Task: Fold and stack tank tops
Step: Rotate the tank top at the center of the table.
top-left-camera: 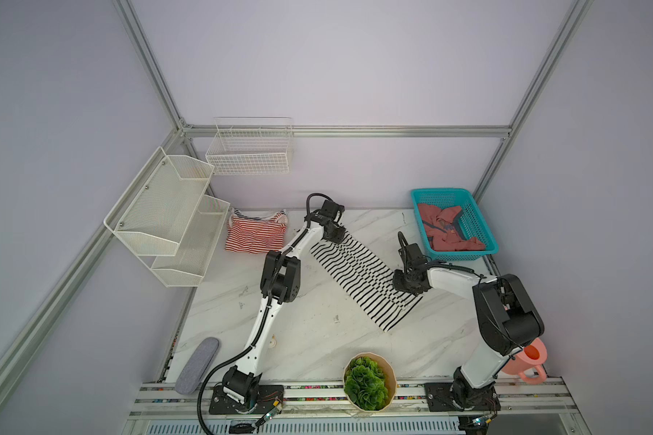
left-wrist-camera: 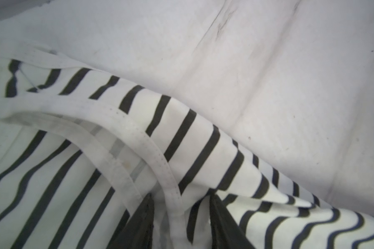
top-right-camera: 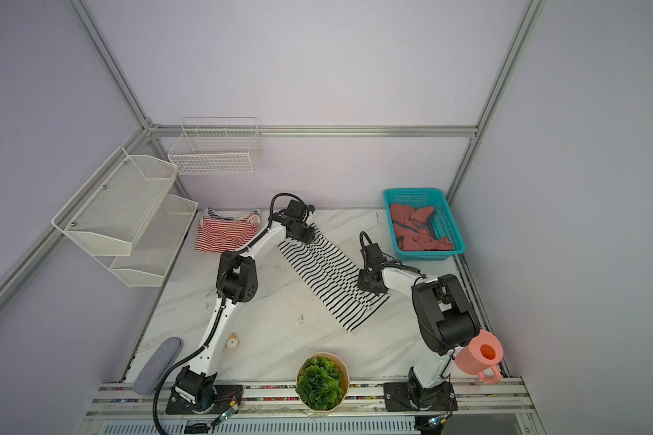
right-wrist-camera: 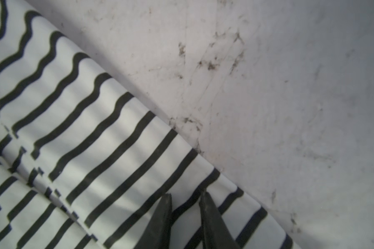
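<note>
Lying diagonally, black-striped top (top-left-camera: 359,278): neckband (left-wrist-camera: 151,148) at left end effector (left-wrist-camera: 180,194), grip unclear; right end effector (right-wrist-camera: 185,193) ajar.

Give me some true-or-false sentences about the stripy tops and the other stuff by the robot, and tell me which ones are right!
1. The black-and-white striped top lies on the table. True.
2. The red-and-white striped top is inside the teal basket. False: it lies on the table beside the white mesh shelf. The dusty-red top is the one in the basket.
3. A green plant pot sits at the table's near edge. True.
4. The pink jug stands by the left arm's base. False: it stands by the right arm.
5. The right gripper is over the black-and-white striped top, near its edge. True.
</note>
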Robot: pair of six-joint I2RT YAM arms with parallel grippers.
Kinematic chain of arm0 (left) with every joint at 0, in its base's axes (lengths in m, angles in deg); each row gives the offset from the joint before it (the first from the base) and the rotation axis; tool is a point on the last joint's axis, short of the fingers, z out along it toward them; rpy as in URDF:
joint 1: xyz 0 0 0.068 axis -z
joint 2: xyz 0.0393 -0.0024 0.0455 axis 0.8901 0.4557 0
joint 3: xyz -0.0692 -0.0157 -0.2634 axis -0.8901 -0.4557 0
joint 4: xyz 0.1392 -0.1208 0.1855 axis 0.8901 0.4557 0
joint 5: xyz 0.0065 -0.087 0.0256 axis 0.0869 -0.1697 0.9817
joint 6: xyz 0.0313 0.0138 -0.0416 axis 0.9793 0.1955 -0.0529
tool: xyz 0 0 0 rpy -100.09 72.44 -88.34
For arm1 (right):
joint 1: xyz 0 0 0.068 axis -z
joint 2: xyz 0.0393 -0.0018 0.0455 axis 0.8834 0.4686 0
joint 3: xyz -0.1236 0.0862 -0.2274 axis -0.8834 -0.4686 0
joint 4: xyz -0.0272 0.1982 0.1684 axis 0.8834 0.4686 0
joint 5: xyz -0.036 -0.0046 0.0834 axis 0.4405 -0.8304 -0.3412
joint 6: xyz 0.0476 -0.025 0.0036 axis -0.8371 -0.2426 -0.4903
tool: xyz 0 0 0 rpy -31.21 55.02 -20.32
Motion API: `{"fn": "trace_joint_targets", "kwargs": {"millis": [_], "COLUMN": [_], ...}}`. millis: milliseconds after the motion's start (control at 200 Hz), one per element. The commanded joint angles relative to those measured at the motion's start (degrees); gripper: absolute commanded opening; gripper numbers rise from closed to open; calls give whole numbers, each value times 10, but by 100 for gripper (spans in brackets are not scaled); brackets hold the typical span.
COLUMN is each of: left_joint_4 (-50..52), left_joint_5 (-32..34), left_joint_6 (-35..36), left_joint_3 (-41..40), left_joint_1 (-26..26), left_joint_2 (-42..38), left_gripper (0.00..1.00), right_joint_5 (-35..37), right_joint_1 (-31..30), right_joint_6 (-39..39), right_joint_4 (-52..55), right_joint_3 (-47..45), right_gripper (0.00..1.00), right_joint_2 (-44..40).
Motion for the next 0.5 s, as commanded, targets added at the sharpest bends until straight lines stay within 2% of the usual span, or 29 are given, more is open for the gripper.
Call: {"fn": "trace_joint_targets", "kwargs": {"millis": [0,105,200,495], "left_joint_4": [-10,-19,-56,-84], "left_joint_5": [-30,-39,-67,-107], "left_joint_6": [28,-8,-39,-101], "left_joint_3": [45,37,-12,-118], "left_joint_1": [-7,-9,-10,-11], "left_joint_2": [39,12,-41,-204], "left_gripper": [52,64,74,79], "right_joint_5": [-38,-43,-36,-10], "right_joint_1": [-15,-16,-16,-16], "right_joint_6": [-30,-35,-36,11], "right_joint_4": [65,62,67,108], "right_joint_3": [-43,-48,-37,44], "right_gripper": [30,32,35,44], "right_joint_2": [19,17,6,2]}}
